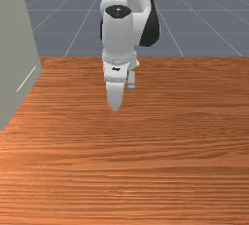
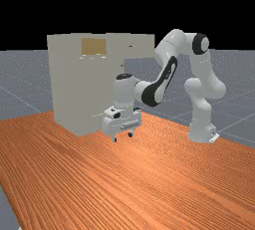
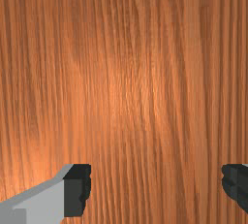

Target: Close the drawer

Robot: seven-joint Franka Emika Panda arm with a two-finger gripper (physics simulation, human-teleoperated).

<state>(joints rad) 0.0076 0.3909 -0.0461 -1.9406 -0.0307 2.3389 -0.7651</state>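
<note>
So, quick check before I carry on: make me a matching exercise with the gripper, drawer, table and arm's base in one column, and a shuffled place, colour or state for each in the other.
1. Gripper
2. Drawer
3. Table
4. Arm's base

A. Orange-brown, with a wood grain
B. Toward the far view's right, below the rest of the arm
C. Jutting out from the upper part of the cabinet
D. Fingers apart, above the wood

Pairs: 1-D, 2-C, 3-A, 4-B

Below the gripper (image 2: 123, 137) is a table (image 2: 149, 184). Toward the front view's left of the gripper stands a cabinet (image 2: 74, 89), its drawer (image 2: 142, 51) higher up.
</note>
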